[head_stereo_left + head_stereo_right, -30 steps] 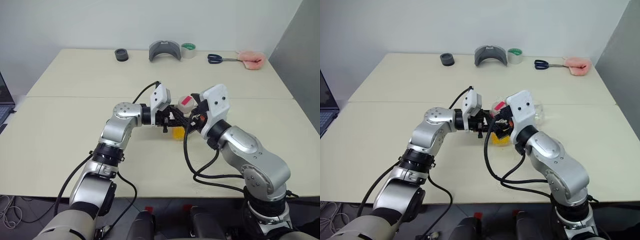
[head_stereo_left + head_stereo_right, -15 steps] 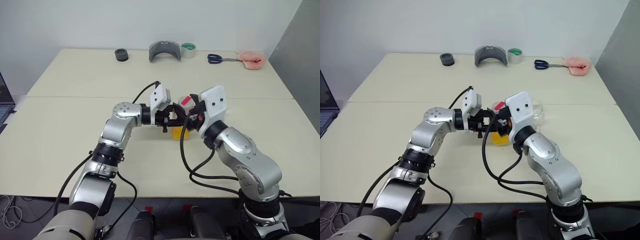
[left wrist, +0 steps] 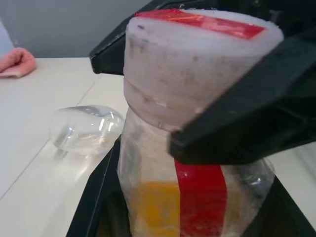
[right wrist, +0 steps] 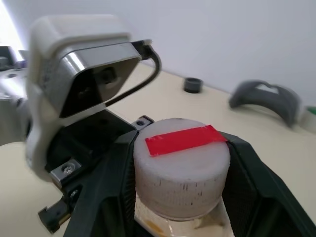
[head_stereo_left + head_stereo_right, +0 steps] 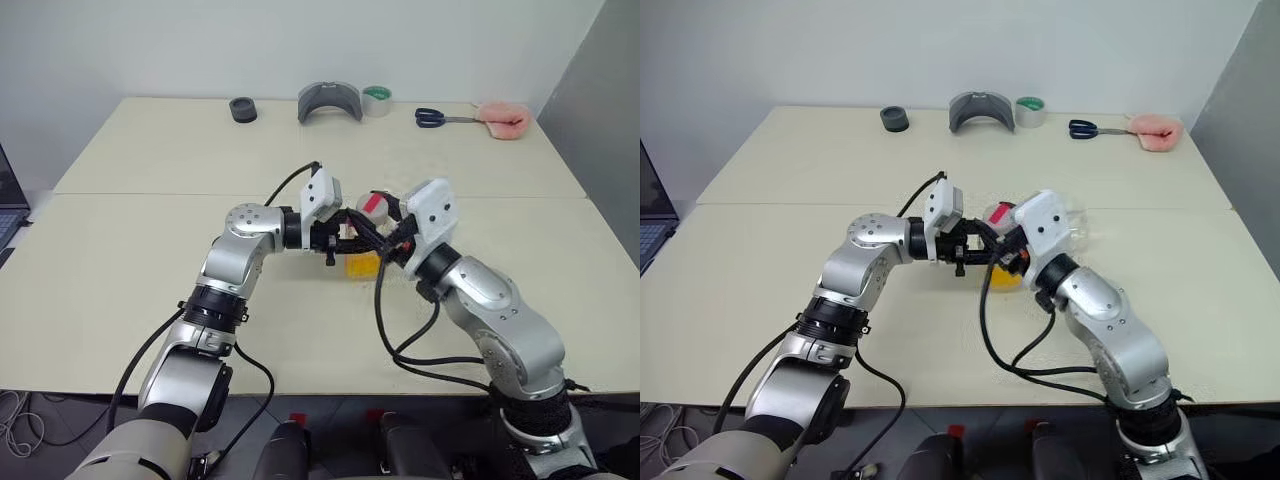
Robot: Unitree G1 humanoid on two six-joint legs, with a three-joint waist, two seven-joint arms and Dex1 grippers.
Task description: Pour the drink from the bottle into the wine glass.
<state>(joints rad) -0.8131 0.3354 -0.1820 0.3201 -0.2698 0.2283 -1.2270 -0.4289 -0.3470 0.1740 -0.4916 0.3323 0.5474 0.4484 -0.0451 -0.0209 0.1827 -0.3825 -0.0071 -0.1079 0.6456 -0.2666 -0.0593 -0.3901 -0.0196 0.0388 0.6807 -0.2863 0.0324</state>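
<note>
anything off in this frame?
Yes: the wine glass lies on its side on the table beyond the bottle, not upright for pouring. The cap is still on, between the right pincer's fingers. No spill visible.

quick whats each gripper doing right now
left gripper: shut on the bottle.
right gripper: shut on the bottle's cap.
</note>
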